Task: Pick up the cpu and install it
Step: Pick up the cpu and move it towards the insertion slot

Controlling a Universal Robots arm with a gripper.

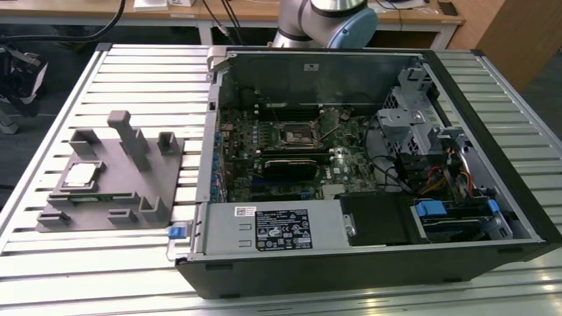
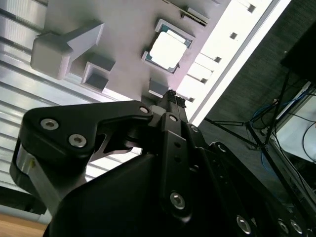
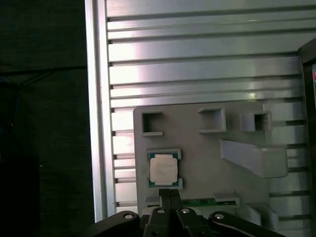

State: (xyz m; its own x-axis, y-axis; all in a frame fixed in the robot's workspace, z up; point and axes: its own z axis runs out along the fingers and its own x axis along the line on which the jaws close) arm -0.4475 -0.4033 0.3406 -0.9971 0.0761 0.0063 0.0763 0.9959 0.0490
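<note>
Fingers, pressed together, hang well above the level of the cpu, seated in a fixture recess, likely to keep it aligned.

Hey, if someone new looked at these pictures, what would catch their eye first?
The big open computer case, its motherboard bared, takes up the exterior view's right. On that view's left a grey fixture lies on the slatted table with the pale cpu resting on it. In both wrist views the black gripper, shut, looms above the fixture, apart from the cpu.
</note>
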